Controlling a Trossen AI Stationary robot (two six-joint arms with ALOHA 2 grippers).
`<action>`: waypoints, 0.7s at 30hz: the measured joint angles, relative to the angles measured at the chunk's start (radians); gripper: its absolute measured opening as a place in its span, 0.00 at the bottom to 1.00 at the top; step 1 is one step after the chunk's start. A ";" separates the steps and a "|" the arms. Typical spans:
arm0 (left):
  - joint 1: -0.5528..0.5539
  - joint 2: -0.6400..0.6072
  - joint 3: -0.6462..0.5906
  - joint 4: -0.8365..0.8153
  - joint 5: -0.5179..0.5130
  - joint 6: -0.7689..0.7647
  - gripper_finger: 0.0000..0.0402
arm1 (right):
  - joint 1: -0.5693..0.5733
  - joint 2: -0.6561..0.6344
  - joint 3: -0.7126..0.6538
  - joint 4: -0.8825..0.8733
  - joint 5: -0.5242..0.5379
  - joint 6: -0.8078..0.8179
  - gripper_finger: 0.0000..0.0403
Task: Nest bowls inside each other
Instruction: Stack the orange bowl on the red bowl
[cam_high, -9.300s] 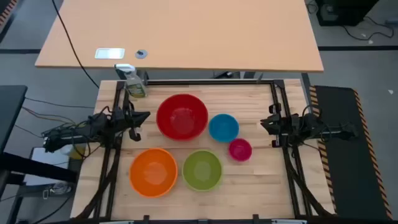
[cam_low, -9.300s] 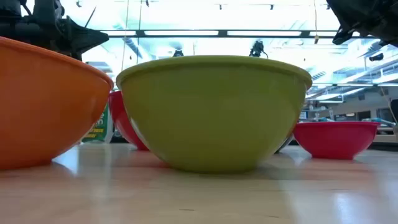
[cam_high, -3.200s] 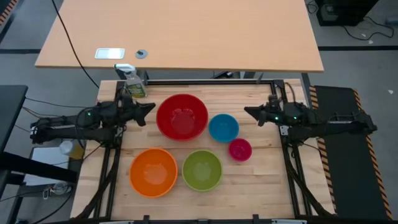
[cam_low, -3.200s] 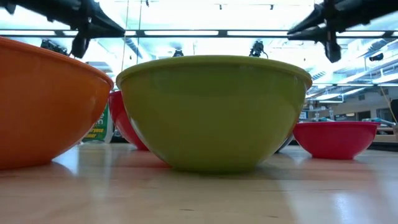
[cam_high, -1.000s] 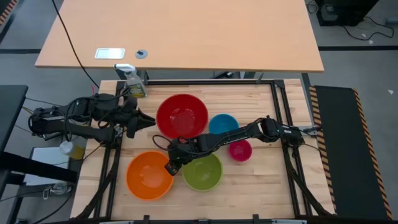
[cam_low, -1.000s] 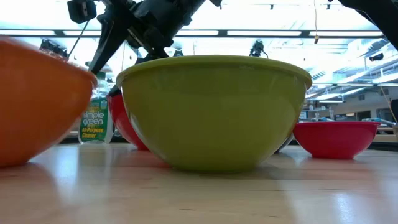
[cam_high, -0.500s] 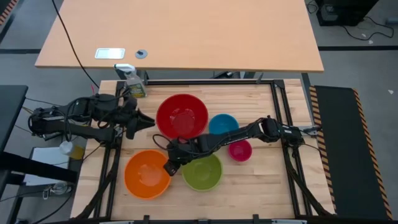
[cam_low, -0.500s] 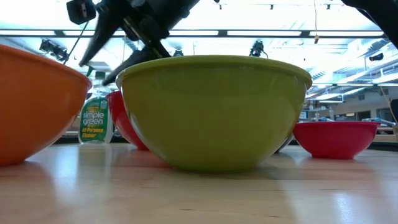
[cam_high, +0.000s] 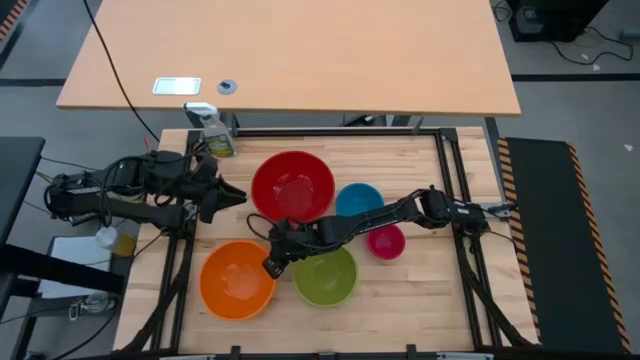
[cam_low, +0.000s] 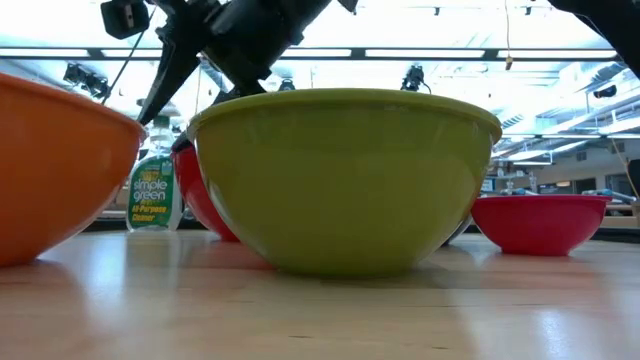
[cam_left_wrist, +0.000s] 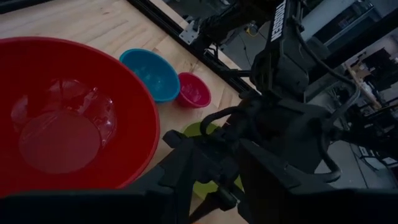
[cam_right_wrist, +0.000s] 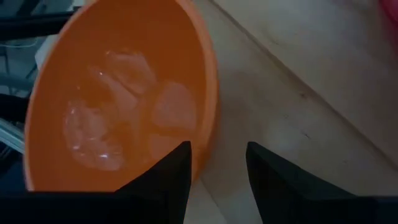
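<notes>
Orange bowl (cam_high: 237, 280) is located at the near left of the wooden table (cam_high: 420, 300), with its left rim stopping just short of the dark frame rail (cam_high: 172, 270) that runs along that side. Bare wood is visible in front of it and to the right of the lime green bowl (cam_high: 325, 275), which stands just beside it on the right. Red bowl (cam_high: 292, 187), the largest, is placed behind these two, near the table's far edge; the blue bowl (cam_high: 359, 205) is set just to its right, and the small magenta pink bowl (cam_high: 386, 241) lies in front of the blue one, slightly apart from it. A spray bottle (cam_high: 215, 132) stands at the far left corner. The right half of the table surface is largely unoccupied.

The right gripper (cam_high: 273, 264) is extended across the table from the right side, passing between the blue and pink bowls, and is positioned at the orange bowl's right rim, in the narrow gap next to the green bowl. In the right wrist view its fingers (cam_right_wrist: 171, 177) are seen parted, with one over the bowl's rim and the other over bare wood outside; nothing is clamped between them. The left gripper (cam_high: 226, 195) is held beside the red bowl's left edge, above the table, with its jaws apart and nothing held.
</notes>
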 joint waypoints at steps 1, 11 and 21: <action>0.000 0.000 0.000 0.000 0.000 0.000 0.32 | -0.001 0.000 -0.002 0.004 -0.002 -0.004 0.40; 0.000 -0.003 0.000 0.009 0.000 -0.008 0.32 | 0.009 0.000 -0.002 0.024 0.001 0.082 0.40; 0.000 -0.003 0.000 0.009 0.000 0.027 0.32 | 0.033 -0.002 0.041 -0.025 0.092 0.116 0.40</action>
